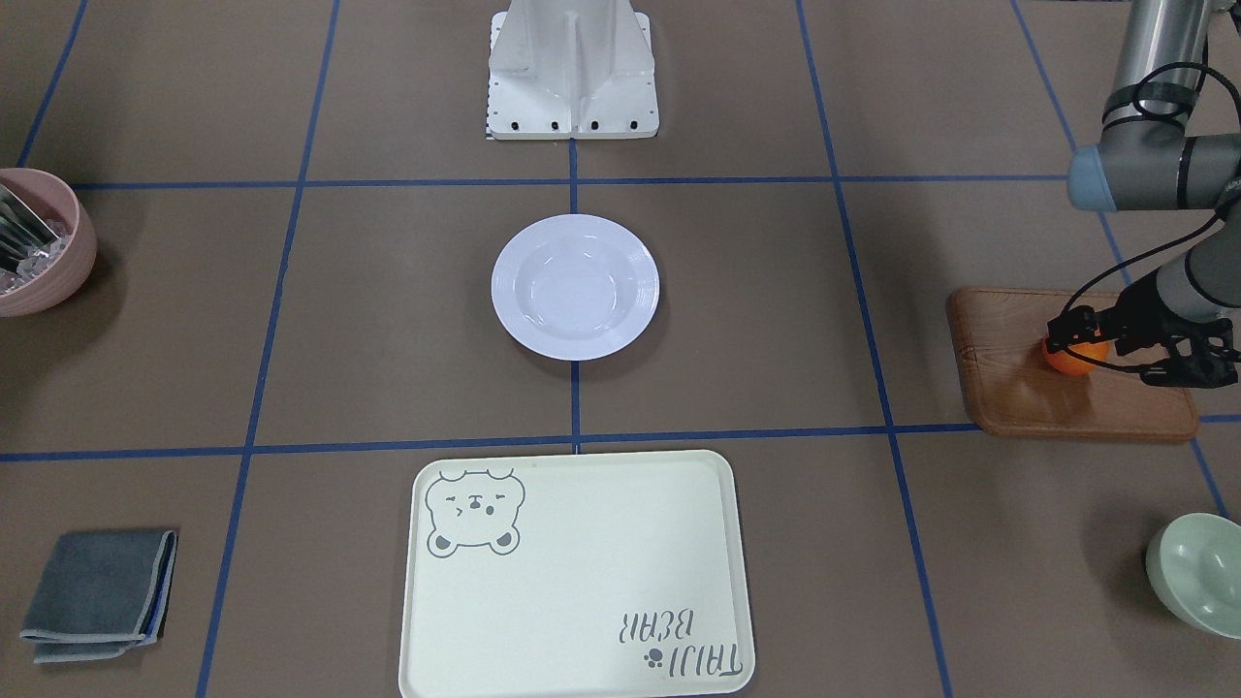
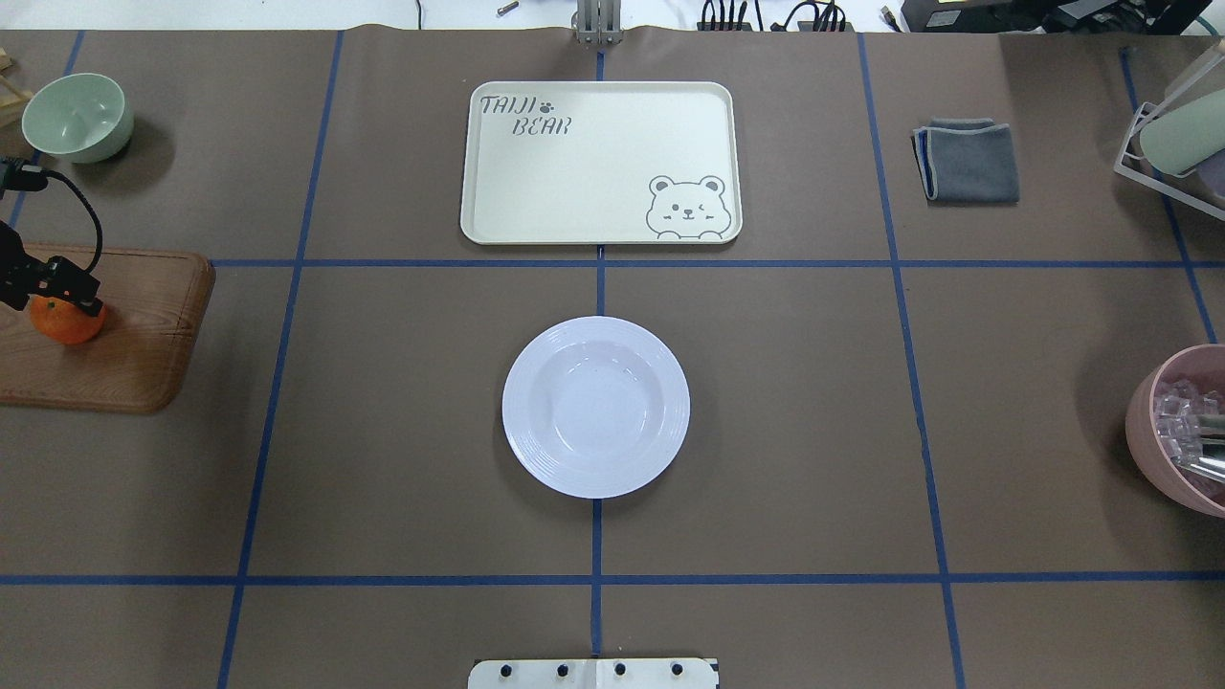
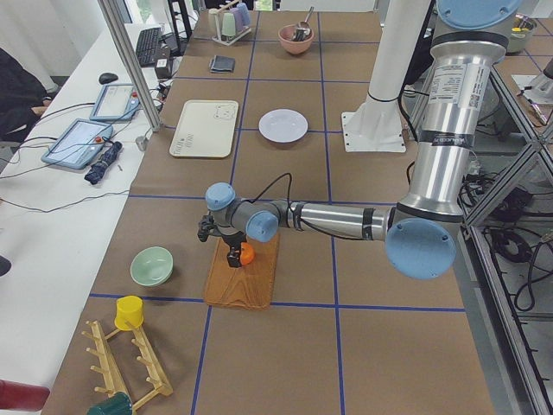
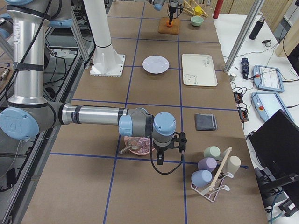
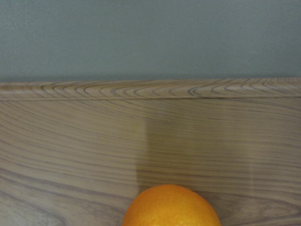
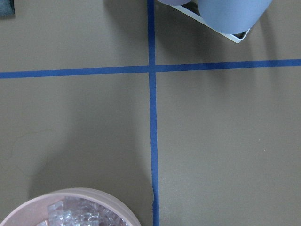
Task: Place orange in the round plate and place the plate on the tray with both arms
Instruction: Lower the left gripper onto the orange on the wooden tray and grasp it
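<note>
The orange (image 1: 1072, 359) rests on a brown wooden board (image 1: 1066, 407) at the table's left end. My left gripper (image 1: 1076, 337) is down over it, with black fingers straddling its top. I cannot tell whether they press on it. The left wrist view shows only the orange (image 5: 171, 207) low in frame on the wood grain. The white round plate (image 2: 595, 407) sits empty at the table's centre, and the cream bear tray (image 2: 612, 163) lies beyond it, empty. My right gripper (image 4: 160, 161) hangs near a pink bowl, seen only from the side, and is open.
A pale green bowl (image 2: 77, 117) stands beyond the board. A pink bowl (image 2: 1182, 431) holding ice and utensils sits at the right edge. A folded grey cloth (image 2: 967, 160) and a rack of mugs (image 2: 1172, 134) are at the far right. The robot base (image 1: 572, 73) stands on the near side of the plate.
</note>
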Motion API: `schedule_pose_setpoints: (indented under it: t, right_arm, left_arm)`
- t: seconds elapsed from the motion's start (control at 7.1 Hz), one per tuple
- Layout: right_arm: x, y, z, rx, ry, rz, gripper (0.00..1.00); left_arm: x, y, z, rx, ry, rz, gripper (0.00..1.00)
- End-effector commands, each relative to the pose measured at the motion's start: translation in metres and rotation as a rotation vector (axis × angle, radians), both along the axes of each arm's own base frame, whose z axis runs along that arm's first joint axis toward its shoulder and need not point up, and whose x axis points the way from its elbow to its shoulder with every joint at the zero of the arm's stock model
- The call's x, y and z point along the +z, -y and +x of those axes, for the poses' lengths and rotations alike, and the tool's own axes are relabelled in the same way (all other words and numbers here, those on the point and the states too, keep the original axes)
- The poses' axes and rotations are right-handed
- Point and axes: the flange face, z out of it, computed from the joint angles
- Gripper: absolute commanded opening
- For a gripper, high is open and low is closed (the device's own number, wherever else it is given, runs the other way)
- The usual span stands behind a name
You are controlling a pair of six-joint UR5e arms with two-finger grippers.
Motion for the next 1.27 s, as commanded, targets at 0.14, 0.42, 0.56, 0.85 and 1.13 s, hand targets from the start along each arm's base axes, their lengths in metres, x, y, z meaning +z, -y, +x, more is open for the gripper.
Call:
schedule_pose_setpoints:
  t: [0.14,0.42,0.56,0.85,1.13]
  right_arm:
    - [0.0,0.0,-0.001,0.0,0.018,-0.002,1.0]
    - [-0.004,0.0,-0.002,0.0,0.027,0.002,1.0]
    - [-0.003,-0.001,-0.002,0.0,0.035,-0.001,1.0]
    - [-0.007,-0.001,-0.002,0.003,0.043,0.006,1.0]
    - [-0.005,-0.002,-0.003,0.003,0.05,0.002,1.0]
  left_arm:
    - [-0.003,-0.001,0.004,0.007,-0.007,0.0,0.99]
    - [-0.001,-0.003,0.01,0.019,-0.006,0.0,0.99]
    - [0.0,-0.004,0.012,0.022,-0.005,-0.003,0.97]
    - [-0.006,-0.003,0.02,0.035,-0.007,-0.002,0.45]
    - [-0.033,-0.007,0.016,0.039,-0.05,-0.001,0.0]
